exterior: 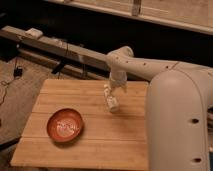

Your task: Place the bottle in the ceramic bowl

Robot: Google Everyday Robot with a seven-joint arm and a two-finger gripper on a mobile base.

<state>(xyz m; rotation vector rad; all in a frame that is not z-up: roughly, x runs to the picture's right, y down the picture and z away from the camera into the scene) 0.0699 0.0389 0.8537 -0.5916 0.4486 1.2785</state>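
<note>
Nearest the camera, the ceramic bowl [65, 125] sits upright on the wooden table [100, 145], well apart from the gripper [112, 93], forward of it and toward the picture's left edge. Directly beneath the gripper stands the bottle [112, 102], tilted, its upper end between the part-open jaws and its lower end on the boards, clear of the bowl. Behind the gripper the white arm [150, 70] runs back toward the picture's right, and beyond the table a long pale rail [55, 47] crosses the floor.
</note>
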